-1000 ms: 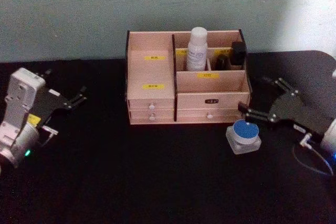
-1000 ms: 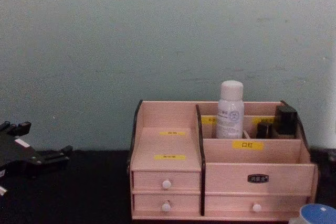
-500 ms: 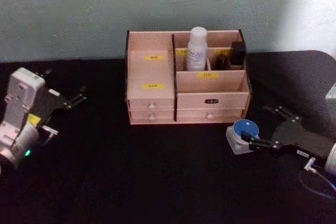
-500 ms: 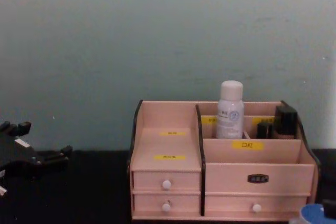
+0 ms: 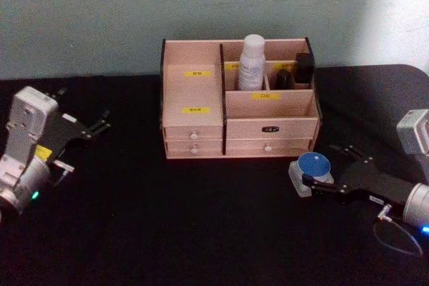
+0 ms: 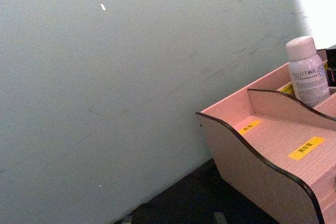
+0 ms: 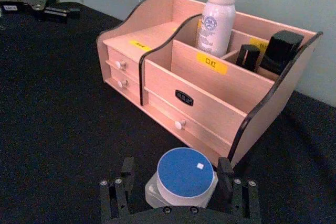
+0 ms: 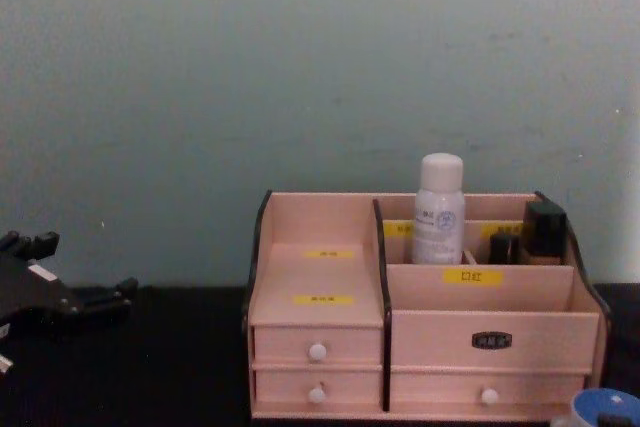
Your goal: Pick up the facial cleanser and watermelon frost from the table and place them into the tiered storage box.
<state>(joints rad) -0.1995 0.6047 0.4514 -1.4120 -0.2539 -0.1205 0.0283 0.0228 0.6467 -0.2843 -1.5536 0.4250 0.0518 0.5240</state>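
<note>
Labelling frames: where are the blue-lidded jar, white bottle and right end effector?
blue-lidded jar [image 5: 314, 164]: head view, lid centre.
white bottle [image 5: 251, 66]: head view, labelled body.
right end effector [image 7: 176, 164]: right wrist view, between fingertips.

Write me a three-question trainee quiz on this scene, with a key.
1. True or false: the right end effector is open, one finger on each side of the blue-lidded clear square jar on the black table.
2. Where does the white cylindrical plastic bottle stand? A) in a drawer; B) in a back compartment of the pale pink wooden tiered storage box; C) on the table.
3. Fill in: the left end effector is on the box's ____ side, apart from it.

Key: 1 true; 2 B; 3 left.
</note>
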